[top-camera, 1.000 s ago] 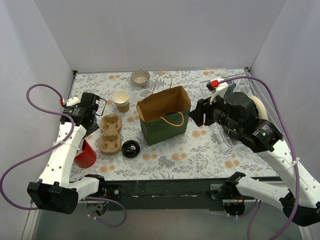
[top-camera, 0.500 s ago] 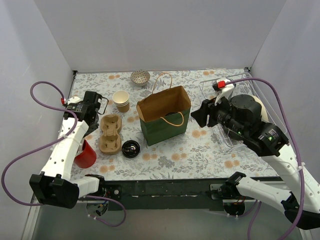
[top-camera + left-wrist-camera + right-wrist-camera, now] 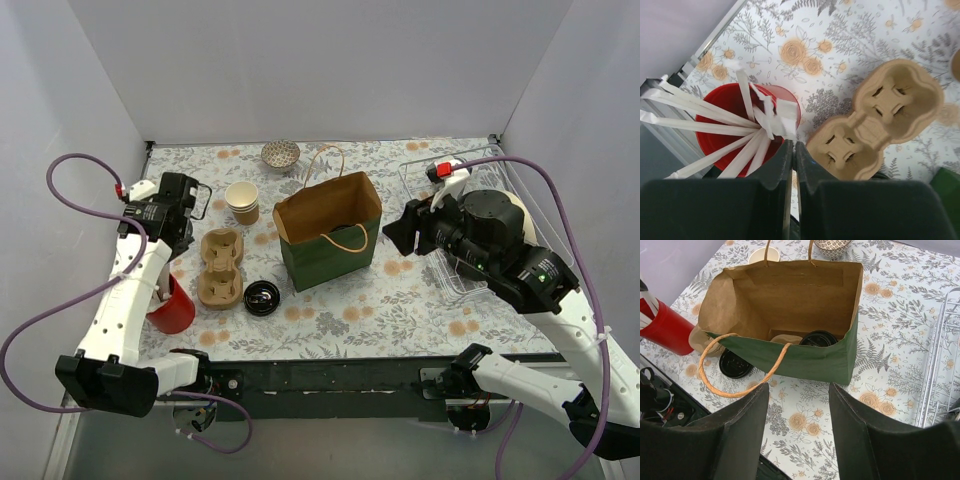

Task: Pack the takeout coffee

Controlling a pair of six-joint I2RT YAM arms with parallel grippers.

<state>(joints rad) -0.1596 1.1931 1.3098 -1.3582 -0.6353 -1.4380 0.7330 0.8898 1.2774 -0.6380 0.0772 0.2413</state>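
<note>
The green paper bag (image 3: 328,238) stands open mid-table. In the right wrist view, the takeout coffee's black sip lid (image 3: 817,338) shows at the bottom of the bag (image 3: 805,360); its tan cup is mostly hidden. From the top view the coffee is mostly hidden by the bag, with a bit of its black lid showing inside. My right gripper (image 3: 400,232) is open and empty, just right of the bag and apart from it; in its wrist view (image 3: 799,405) the jaws stand wide over bare table. My left gripper (image 3: 183,240) is shut and empty, held above the gap between the red cup and the cup carrier (image 3: 792,147).
A tan pulp cup carrier (image 3: 220,267) and a spare black lid (image 3: 262,297) lie left of the bag. A red cup of wrapped straws (image 3: 172,310) stands front left. Stacked paper cups (image 3: 242,202) and a patterned bowl (image 3: 280,154) sit behind. A clear rack (image 3: 455,270) lies right.
My right gripper has drawn back a little to the right, away from the bag. My left gripper has shifted slightly left and back. The bag has not moved.
</note>
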